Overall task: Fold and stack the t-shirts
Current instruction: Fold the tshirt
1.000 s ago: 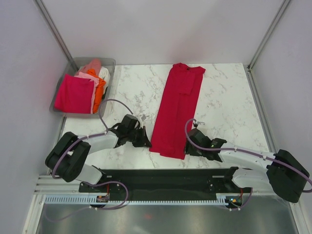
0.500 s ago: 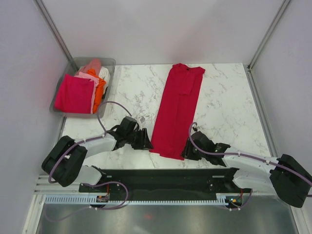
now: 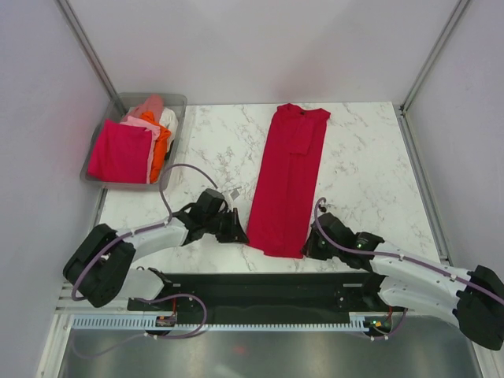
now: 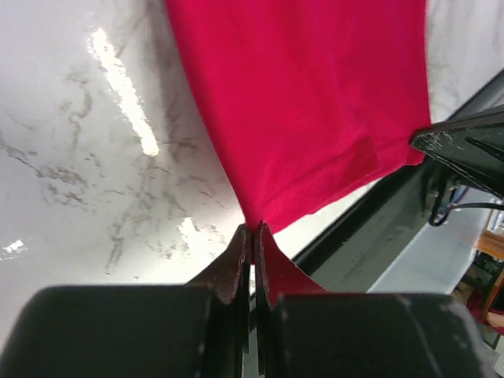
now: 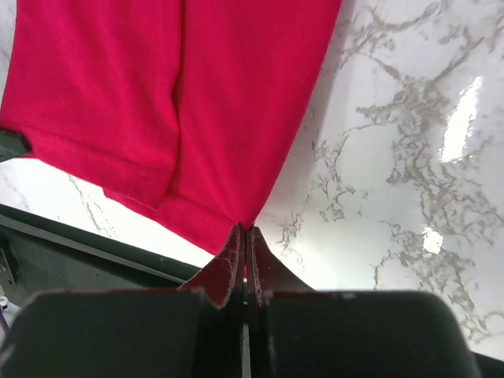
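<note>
Pinches near corners of the red shirt [image 3: 287, 177], lying lengthwise near-to-far, in closed left hand [image 3: 241, 235] and right hand [image 3: 308, 250].

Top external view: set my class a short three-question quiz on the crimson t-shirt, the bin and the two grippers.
1. True or false: the left gripper and the right gripper each pinch a near corner of the crimson t-shirt.
2. Where does the grey plastic bin stand? A far left, B far right, C near centre.
3. Fill in: the crimson t-shirt lies on a white ___ table.
Key: 1 true; 2 A; 3 marble.
</note>
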Controlling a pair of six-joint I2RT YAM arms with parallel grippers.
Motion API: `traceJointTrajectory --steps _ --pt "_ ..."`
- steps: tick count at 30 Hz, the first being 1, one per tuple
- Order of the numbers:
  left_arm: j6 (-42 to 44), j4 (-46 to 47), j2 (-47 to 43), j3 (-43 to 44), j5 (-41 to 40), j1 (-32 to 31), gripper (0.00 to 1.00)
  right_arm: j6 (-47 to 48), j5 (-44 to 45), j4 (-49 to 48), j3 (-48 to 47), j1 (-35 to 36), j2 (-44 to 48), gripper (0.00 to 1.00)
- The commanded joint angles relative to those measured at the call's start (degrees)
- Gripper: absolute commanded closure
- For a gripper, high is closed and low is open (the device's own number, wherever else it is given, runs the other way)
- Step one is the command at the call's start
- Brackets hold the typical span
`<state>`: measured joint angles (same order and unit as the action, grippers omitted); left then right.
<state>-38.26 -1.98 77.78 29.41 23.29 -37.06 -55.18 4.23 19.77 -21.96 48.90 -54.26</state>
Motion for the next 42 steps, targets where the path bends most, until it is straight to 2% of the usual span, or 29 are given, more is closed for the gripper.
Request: traceJointTrajectory --steps 1,6,12,19,21,25,30,35,37,39,42 --pt "-2.78 -1.27 -4.3 3.54 3.25 -0.21 0.98 1.47 4.82 7.38 -4.58 -0.04 2.32 1.0" --pt "-3.05 -3.91 -3.96 8.55 1.59 -0.03 0.98 2.44 9.56 9.41 -9.06 -0.48 1.09 1.0" --pt "-1.56 -6.9 3.16 19.53 0.27 1.37 0.98 9.1 12.21 8.62 -16.97 -8.37 -6.19 1.0" --pt "-1.11 -8.74 19.32 38.84 4.39 6.56 0.98 16.58 5.53 2.91 -25.23 -23.66 -18.15 1.0" --pt "-1.29 -9.61 25.03 43.08 4.48 7.96 0.98 17.29 4.39 1.5 -28.4 -25.78 -22.63 1.0" --pt "0.03 -13.65 35.31 58.02 6.33 10.25 0.98 19.23 2.19 -0.08 -34.37 -30.52 -30.28 1.0" --pt "-0.58 -16.03 45.86 70.75 7.91 13.58 0.98 21.86 -0.01 -0.35 -45.35 -33.34 -41.88 1.0" --pt "-2.17 -17.0 52.38 78.51 10.19 15.26 0.98 22.13 -2.02 -0.17 -53.43 -35.54 -50.83 1.0" --pt "-2.96 -17.18 54.84 81.41 10.81 15.79 0.96 22.13 -2.3 0.09 -55.29 -36.07 -52.78 1.0" --pt "-2.44 -17.53 56.6 84.48 12.13 15.88 0.9 22.31 -1.86 0.71 -57.49 -36.33 -55.16 1.0" --pt "-2.78 -18.5 59.59 87.56 14.06 15.96 0.94 22.04 -1.07 0.97 -57.68 -36.34 -55.87 1.0"
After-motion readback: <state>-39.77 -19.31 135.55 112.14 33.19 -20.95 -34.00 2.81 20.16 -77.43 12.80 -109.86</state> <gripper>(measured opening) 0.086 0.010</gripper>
